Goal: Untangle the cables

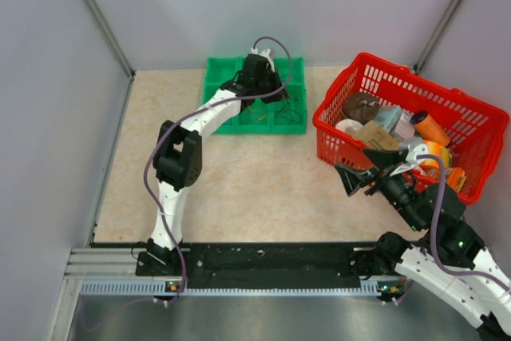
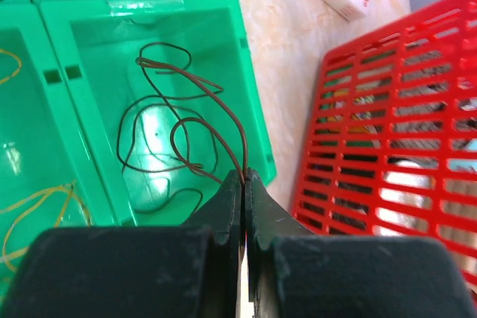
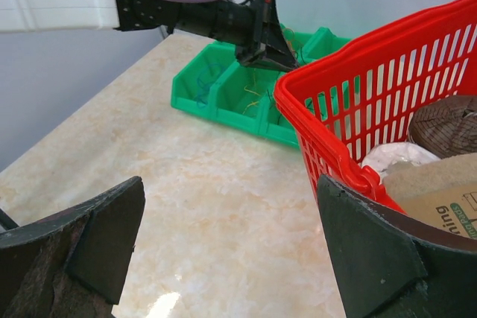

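The left gripper [image 2: 244, 180], pinched shut on a brown wire [image 2: 244, 147] over the bin [image 2: 246, 57], seems to be depositing it; next comes a gentle release, while the right gripper [image 3: 231, 236] hangs open.

Cables [image 2: 179, 121] in the tray [image 2: 97, 57] compartments — basket [image 1: 329, 137] just right of it

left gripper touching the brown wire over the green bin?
Touching. The left wrist view shows the brown wire running straight into the left gripper, pinched where its closed tips meet.
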Controlling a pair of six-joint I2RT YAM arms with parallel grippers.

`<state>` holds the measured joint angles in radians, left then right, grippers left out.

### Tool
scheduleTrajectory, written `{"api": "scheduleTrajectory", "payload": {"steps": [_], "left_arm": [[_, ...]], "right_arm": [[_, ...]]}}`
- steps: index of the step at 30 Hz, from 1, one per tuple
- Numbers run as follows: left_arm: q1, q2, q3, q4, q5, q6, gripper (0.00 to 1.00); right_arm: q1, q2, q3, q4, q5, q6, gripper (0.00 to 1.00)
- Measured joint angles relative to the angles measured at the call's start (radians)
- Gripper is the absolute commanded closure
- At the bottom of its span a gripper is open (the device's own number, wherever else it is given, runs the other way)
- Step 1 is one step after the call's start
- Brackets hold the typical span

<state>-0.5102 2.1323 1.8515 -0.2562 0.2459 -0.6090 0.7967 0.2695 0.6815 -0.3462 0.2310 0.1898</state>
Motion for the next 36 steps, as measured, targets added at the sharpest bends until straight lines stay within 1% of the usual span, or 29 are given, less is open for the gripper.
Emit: {"api": "scheduleTrajectory", "payload": {"steps": [6,8,10,15,16,21,23,25,27,30,33,35,36], "left_arm": [[-0.001,0.157,0.154,-0.054,-0.040,0.007,1.00],[-0.002,0.193,0.202,-0.074,-0.049,0.011,0.89],[-0.003,0.201,0.215,-0.094,-0.053,0.014,0.73],[-0.004,0.185,0.191,-0.119,-0.059,0.026,0.51],[-0.006,0.174,0.177,-0.126,-0.061,0.031,0.49],[-0.010,0.082,0.137,-0.176,-0.064,0.058,0.48],[-0.010,0.014,0.109,-0.178,-0.063,0.069,0.45],[-0.010,-0.084,0.040,-0.160,-0.057,0.079,0.44],[-0.010,-0.238,-0.103,-0.126,-0.047,0.086,0.39],[-0.010,-0.492,-0.294,-0.096,-0.041,0.089,0.29],[-0.010,-0.729,-0.426,-0.080,-0.055,0.098,0.18],[-0.010,-0.872,-0.473,-0.080,-0.066,0.113,0.11],[-0.010,-0.943,-0.485,-0.081,-0.073,0.124,0.10]], "right_arm": [[0.000,0.002,0.008,0.000,0.003,0.000,0.04],[0.000,0.002,0.008,0.000,0.004,0.000,0.04],[0.000,0.002,0.008,0.000,0.004,0.000,0.04],[0.000,0.002,0.008,-0.002,0.004,0.004,0.04],[0.000,0.002,0.008,-0.002,0.003,0.005,0.04],[0.000,0.008,0.008,-0.002,-0.003,0.012,0.04],[0.000,0.018,0.008,-0.003,-0.006,0.013,0.04],[0.000,0.034,0.008,-0.004,-0.007,0.013,0.04],[0.000,0.055,0.010,-0.008,-0.008,0.013,0.04],[0.001,0.093,0.019,-0.019,-0.012,0.016,0.01],[0.001,0.139,0.040,-0.025,-0.004,0.021,0.01],[0.001,0.171,0.070,-0.040,0.015,0.021,0.01],[0.001,0.191,0.094,-0.050,0.032,0.019,0.01]]}}
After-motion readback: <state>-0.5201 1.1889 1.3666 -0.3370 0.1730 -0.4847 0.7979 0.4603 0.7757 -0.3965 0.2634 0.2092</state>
